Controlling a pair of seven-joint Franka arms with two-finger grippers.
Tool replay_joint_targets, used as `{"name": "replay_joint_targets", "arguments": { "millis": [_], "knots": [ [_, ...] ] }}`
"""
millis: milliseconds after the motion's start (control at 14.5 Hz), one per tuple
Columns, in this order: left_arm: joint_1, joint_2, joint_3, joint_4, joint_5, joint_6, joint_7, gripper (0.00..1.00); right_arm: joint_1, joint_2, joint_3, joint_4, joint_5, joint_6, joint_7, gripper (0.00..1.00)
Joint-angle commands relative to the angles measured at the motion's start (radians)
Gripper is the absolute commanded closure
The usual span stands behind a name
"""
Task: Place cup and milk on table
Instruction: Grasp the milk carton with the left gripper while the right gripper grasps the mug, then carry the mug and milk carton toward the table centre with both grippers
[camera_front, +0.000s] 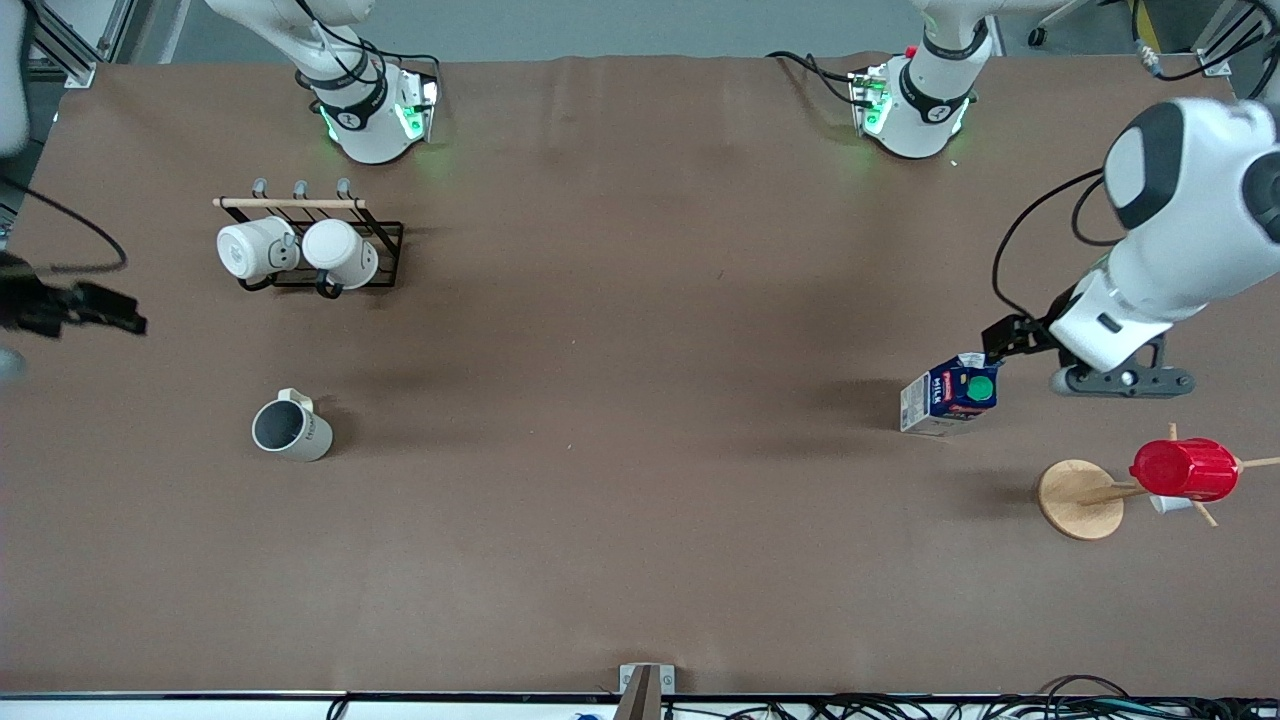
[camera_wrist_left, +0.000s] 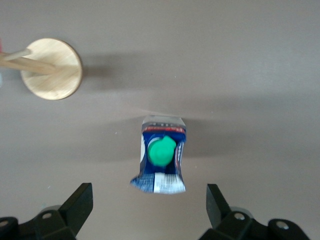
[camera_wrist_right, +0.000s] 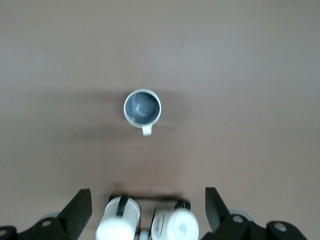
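Note:
The cup (camera_front: 290, 428) stands upright on the brown table (camera_front: 640, 400) toward the right arm's end, dark grey inside showing; it also shows in the right wrist view (camera_wrist_right: 142, 107). The milk (camera_front: 950, 395) stands on the table toward the left arm's end, green cap up; it also shows in the left wrist view (camera_wrist_left: 162, 155). My left gripper (camera_front: 1012, 338) (camera_wrist_left: 149, 205) is open and empty, raised just beside the milk and apart from it. My right gripper (camera_front: 110, 310) (camera_wrist_right: 148, 207) is open and empty, high over the mug rack, well clear of the cup.
A black wire rack (camera_front: 385, 240) with two white mugs (camera_front: 300, 250) stands farther from the front camera than the cup. A wooden mug tree (camera_front: 1082, 498) carrying a red ribbed cup (camera_front: 1185, 468) stands nearer the camera than the milk, beside it.

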Motion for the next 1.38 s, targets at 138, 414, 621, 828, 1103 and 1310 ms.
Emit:
{"name": "replay_joint_targets", "arguments": {
  "millis": [138, 414, 621, 828, 1103, 1310],
  "knots": [
    [0.004, 0.097, -0.002, -0.036, 0.002, 0.141, 0.017, 0.00, -0.009, 0.042, -0.001, -0.244, 0.021, 0.356, -0.121, 0.00],
    [0.004, 0.127, -0.002, -0.047, 0.003, 0.146, 0.019, 0.09, -0.015, 0.143, -0.002, -0.361, 0.019, 0.609, -0.247, 0.00],
    [0.004, 0.124, -0.002, -0.085, 0.003, 0.146, 0.020, 0.17, -0.014, 0.196, -0.002, -0.430, 0.018, 0.776, -0.270, 0.00],
    [0.005, 0.121, -0.002, -0.096, 0.003, 0.138, 0.020, 0.22, -0.015, 0.226, -0.002, -0.490, 0.018, 0.903, -0.299, 0.00],
    [0.004, 0.122, -0.004, -0.094, 0.003, 0.138, 0.020, 0.52, -0.009, 0.242, -0.002, -0.493, 0.018, 0.907, -0.298, 0.23],
    [0.002, 0.111, -0.004, -0.091, 0.003, 0.136, 0.020, 0.60, -0.008, 0.240, -0.001, -0.493, 0.019, 0.895, -0.278, 0.75]
  ]
}}
